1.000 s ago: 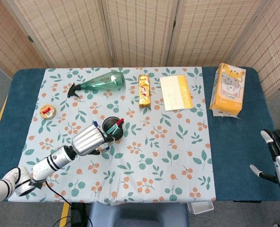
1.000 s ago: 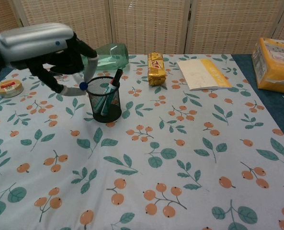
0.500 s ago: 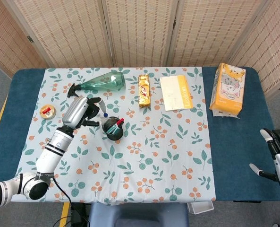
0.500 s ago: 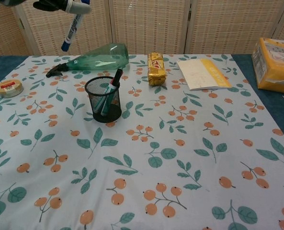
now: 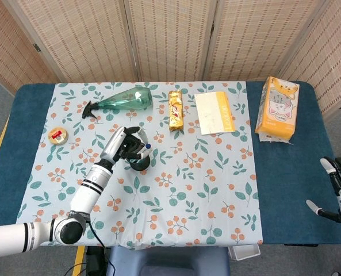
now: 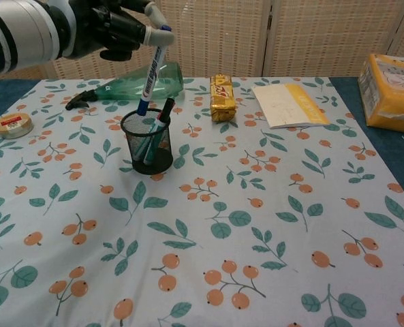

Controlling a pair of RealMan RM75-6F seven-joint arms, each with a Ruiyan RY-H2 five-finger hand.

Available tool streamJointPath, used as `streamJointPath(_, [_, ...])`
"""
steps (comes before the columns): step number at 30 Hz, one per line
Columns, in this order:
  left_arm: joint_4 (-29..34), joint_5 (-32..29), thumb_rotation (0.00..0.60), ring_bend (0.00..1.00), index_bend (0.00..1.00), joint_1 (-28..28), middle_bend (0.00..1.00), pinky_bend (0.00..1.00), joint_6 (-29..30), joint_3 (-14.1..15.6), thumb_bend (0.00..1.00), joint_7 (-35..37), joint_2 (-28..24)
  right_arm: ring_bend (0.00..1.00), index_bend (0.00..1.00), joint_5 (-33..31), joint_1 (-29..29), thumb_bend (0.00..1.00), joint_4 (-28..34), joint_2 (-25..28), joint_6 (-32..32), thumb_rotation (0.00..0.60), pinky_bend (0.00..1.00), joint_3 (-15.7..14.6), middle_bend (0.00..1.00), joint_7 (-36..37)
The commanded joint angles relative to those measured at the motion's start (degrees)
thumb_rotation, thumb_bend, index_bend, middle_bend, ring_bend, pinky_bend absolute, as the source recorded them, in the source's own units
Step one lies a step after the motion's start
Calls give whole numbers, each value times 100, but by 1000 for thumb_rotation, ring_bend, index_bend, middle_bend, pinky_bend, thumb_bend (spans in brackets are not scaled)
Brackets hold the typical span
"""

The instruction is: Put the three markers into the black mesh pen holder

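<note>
left hand (image 6: 113, 30) clamped on blue marker (image 6: 150, 68), tip-down just over rim of black mesh pen holder (image 6: 147, 143) mid-left on surface | two markers (image 6: 154, 129) already inside | lower straight, keep tip inside rim, release only once shaft leans on mesh | right hand (image 5: 340, 192) far right, fingers apart, idle

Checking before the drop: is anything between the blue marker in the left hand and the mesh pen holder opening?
Nothing visible. The blue marker hangs tip-down just above the pen holder, held by the left hand.
</note>
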State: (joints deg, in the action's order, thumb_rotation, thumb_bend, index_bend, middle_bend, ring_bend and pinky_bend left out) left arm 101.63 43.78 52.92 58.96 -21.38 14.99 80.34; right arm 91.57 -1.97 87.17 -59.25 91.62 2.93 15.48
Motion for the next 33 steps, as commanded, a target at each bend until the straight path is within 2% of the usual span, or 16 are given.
streamJointPath(1, [-223, 26, 600, 967, 687, 16, 985, 994, -66, -36, 364, 6, 242, 53, 22, 50, 23, 158, -19, 15, 52, 600, 106, -21, 44, 58])
streamJointPath(15, [-1545, 883, 600, 967, 662, -276, 985, 994, -578, 30, 364, 849, 888, 53, 22, 159, 150, 158, -41, -3, 303, 600, 106, -58, 44, 34])
streamJointPath(18, [-1731, 1110, 600, 963, 540, -379, 984, 993, -654, 89, 361, 1023, 914, 53, 22, 173, 166, 158, -32, -11, 330, 600, 106, -62, 44, -11])
streamJointPath(21, [-1806, 1275, 600, 944, 292, -469, 979, 989, -923, 169, 293, 1224, 800, 53, 22, 181, 180, 158, -24, -21, 357, 600, 106, -61, 44, -44])
streamJointPath(25, [-1783, 1448, 600, 935, 118, -547, 961, 985, -1132, 221, 245, 1298, 606, 53, 22, 164, 186, 158, -14, -27, 362, 600, 106, -50, 44, -59])
streamJointPath(30, [-1390, 1734, 600, 931, 71, -728, 951, 984, -1109, 182, 232, 1377, 189, 52, 22, 150, 184, 158, -17, -33, 349, 600, 106, -41, 44, -79])
streamJointPath(33, [-866, 2418, 600, 931, 107, -1085, 939, 984, -711, 418, 231, 1123, -447, 53, 22, 126, 165, 158, -20, -26, 295, 600, 106, -38, 44, -71])
